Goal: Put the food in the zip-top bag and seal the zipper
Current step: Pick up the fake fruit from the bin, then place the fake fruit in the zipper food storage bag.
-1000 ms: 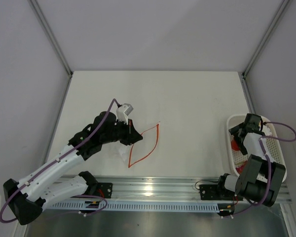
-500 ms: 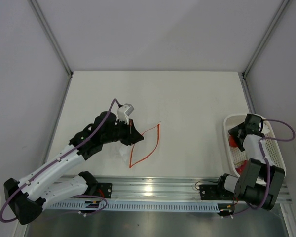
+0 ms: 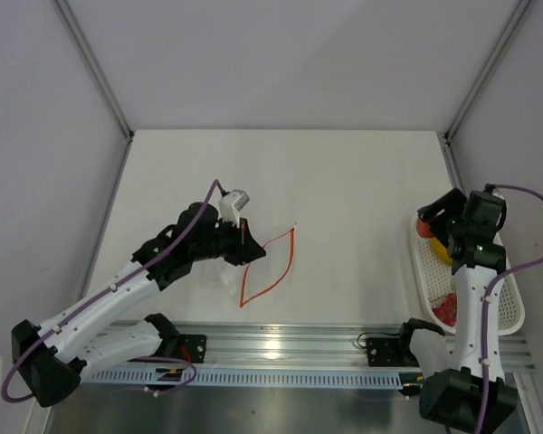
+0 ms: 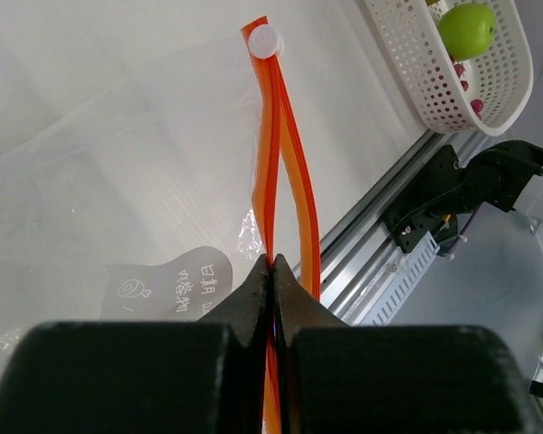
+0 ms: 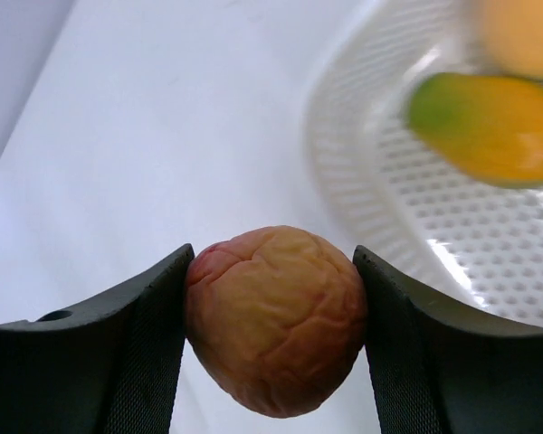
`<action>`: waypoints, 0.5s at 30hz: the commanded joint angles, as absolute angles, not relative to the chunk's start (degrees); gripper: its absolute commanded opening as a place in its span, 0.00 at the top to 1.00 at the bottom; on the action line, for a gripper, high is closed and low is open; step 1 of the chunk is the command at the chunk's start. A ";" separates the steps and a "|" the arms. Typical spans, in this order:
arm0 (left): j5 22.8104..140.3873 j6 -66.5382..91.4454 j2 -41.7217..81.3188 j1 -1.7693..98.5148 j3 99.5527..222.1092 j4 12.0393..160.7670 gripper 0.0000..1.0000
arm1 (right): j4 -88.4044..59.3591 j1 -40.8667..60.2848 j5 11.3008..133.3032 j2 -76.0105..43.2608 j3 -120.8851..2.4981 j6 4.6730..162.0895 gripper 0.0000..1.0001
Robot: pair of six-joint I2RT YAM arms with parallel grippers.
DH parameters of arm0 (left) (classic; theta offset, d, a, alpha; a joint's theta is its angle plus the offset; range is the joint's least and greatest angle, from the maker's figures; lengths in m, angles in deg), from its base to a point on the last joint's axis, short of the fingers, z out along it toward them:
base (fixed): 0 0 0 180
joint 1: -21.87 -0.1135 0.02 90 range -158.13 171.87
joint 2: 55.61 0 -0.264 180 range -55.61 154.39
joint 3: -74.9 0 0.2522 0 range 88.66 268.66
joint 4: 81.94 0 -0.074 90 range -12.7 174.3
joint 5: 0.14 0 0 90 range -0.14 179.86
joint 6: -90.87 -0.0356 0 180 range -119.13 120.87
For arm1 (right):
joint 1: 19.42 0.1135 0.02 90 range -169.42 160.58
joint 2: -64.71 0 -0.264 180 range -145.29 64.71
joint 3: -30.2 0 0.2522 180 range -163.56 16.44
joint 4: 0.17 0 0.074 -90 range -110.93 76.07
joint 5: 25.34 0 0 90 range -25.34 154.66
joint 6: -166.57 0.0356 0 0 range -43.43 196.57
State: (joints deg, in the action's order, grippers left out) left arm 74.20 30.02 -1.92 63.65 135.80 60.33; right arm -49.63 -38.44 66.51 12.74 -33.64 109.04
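Top external view is giving you the relation to steer by. Nearest you, a dark red fruit [image 3: 445, 309] is sitting in the near end of the white basket [image 3: 511, 307]. Farther along at its left rim, the right gripper [image 3: 433, 224] is hanging partly open, clamping a red-orange fruit [image 3: 424, 226]. The zip-top bag [image 3: 226, 276] is lying well apart to the left, so your carry is running leftward across the table. The zipper [image 3: 290, 253] is stretching from near left to far right, its lips bowed apart toward the carrying arm. The left gripper [image 3: 242, 242] is sitting at the bag, fully closed and pinching the left lip.

Left wrist view is showing you what the overhead cannot: both jaws meeting on one orange strip, the white tab [image 4: 265, 41] at the far end, and a lime green fruit [image 4: 466, 29] in the basket. Right wrist view is confirming the fruit touching both fingers, but the bag is falling outside it.
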 commanded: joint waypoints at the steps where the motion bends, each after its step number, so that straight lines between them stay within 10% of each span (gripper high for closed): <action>1: 72.28 31.11 -1.21 64.24 136.21 63.38 0.99 | -50.66 -32.10 81.17 14.78 -38.66 105.75 0.91; 15: 69.91 32.87 0.38 64.24 136.56 65.40 1.00 | -35.64 27.56 75.22 7.69 -42.44 105.40 0.89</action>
State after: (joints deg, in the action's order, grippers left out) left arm 71.90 31.55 0.23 63.76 135.80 62.87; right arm -41.67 20.35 80.15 10.91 -40.38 106.78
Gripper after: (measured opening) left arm 0.005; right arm 0.693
